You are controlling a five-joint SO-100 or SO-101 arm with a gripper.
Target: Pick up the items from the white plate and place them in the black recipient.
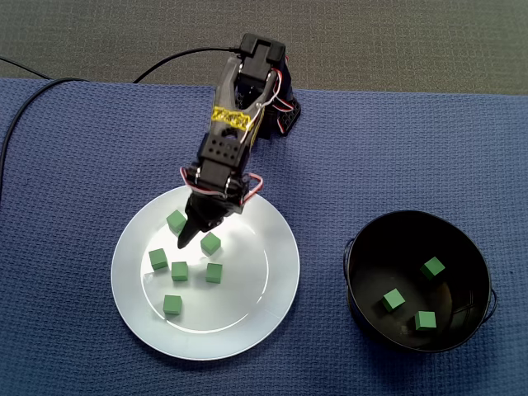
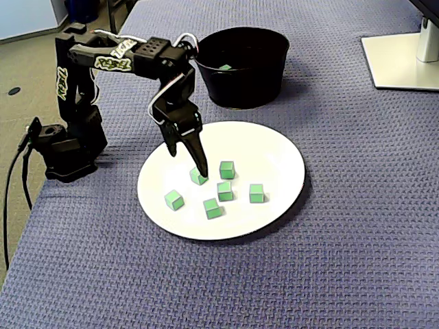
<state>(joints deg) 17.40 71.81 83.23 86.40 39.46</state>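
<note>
The pincer (image 1: 186, 238), partly open, is held over 6 green cubes (image 1: 214, 273) on the white plate (image 1: 264, 280); 3 more are seen in the black bowl (image 1: 363, 247).

In a fixed view, the black recipient's (image 2: 240, 86) wall hides most of its contents. The claw (image 2: 195, 164) tip covers part of one green cube (image 2: 196, 179). Jaws partly open.

The black arm (image 1: 235, 124) reaches out from its base near the worktop's top edge, as a fixed view shows it. The upper link lies level and the wrist bends steeply down. The claw (image 1: 188, 238) points downward, its fingers well apart.
</note>
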